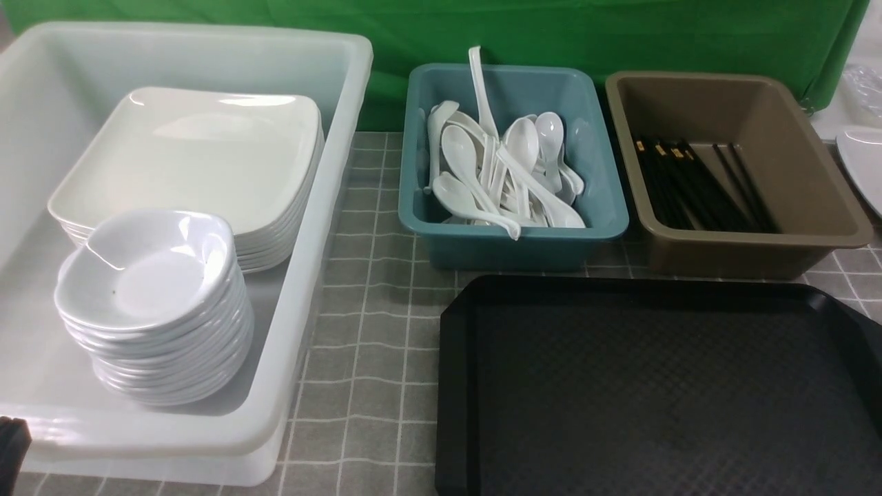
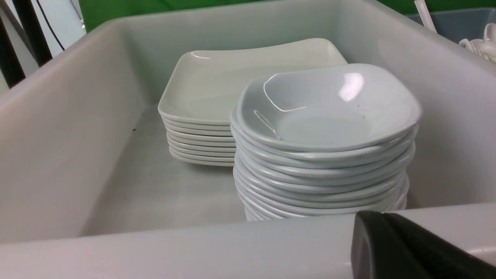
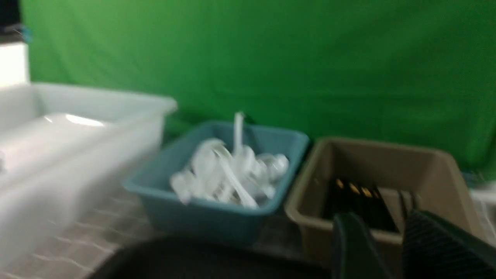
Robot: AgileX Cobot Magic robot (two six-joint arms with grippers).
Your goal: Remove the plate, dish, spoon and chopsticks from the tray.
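The black tray (image 1: 661, 386) lies at the front right with nothing on it. A stack of large white plates (image 1: 193, 151) and a stack of small white dishes (image 1: 148, 269) stand in the white tub (image 1: 303, 303). Several white spoons (image 1: 503, 172) lie in the teal bin (image 1: 510, 248). Black chopsticks (image 1: 696, 186) lie in the brown bin (image 1: 758, 255). My left gripper (image 2: 372, 219) is shut and empty, just outside the tub's near rim (image 2: 193, 248), in front of the dishes (image 2: 325, 112). My right gripper (image 3: 387, 228) is open and empty, high up, short of the tray's far edge, facing the brown bin (image 3: 438, 170).
The two bins stand side by side just behind the tray, with the tub to their left. A grey checked cloth (image 1: 365, 344) covers the table. Part of another white plate (image 1: 865, 162) shows at the right edge. A green backdrop hangs behind.
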